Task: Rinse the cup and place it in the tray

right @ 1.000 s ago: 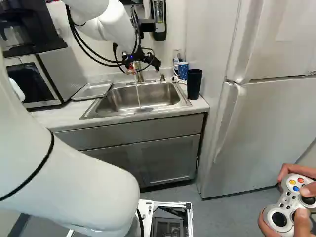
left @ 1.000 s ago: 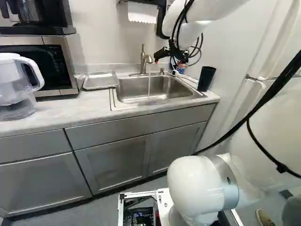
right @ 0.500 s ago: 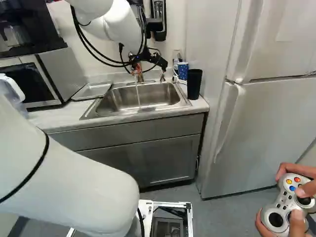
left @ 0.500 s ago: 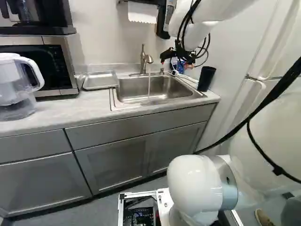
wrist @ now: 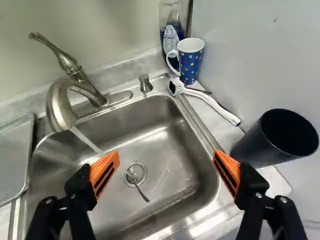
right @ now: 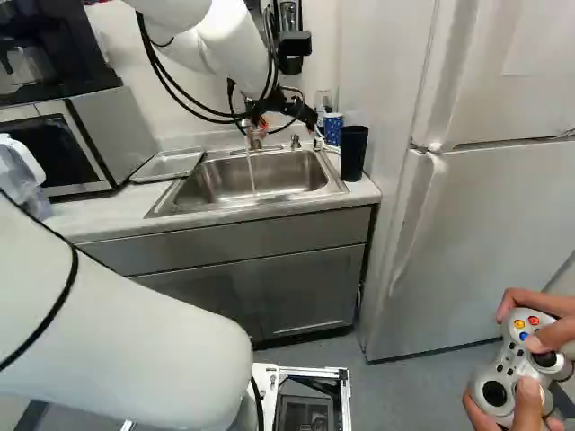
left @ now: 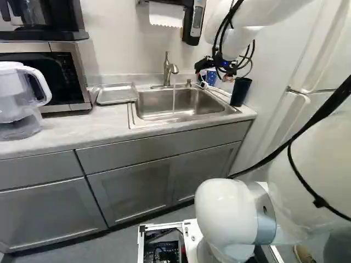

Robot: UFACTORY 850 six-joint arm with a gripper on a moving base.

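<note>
My gripper (right: 286, 120) hangs above the back of the sink in the right base view. In the wrist view the gripper (wrist: 166, 157) is open over the basin, nothing held between its orange pads. A black cup (wrist: 272, 137) stands on the counter beside the sink, just past one finger. Farther back in the corner is a blue dotted mug (wrist: 191, 62) with a white handle. Water (wrist: 86, 140) runs from the faucet (wrist: 61, 107) into the sink (wrist: 165, 127). The metal tray (left: 117, 94) lies on the counter at the sink's other side.
A white brush (wrist: 212, 104) lies between mug and black cup; a bottle (wrist: 171, 30) stands behind the mug. A spoon (wrist: 142, 194) rests at the drain. The wall and fridge (right: 485, 224) bound the black cup's side. A water pitcher (left: 16, 98) and microwave (left: 74, 76) are beyond the tray.
The arm has moved away from the faucet toward the mug and black cup, its gripper staying open. The base, cups and tray have kept their places.
</note>
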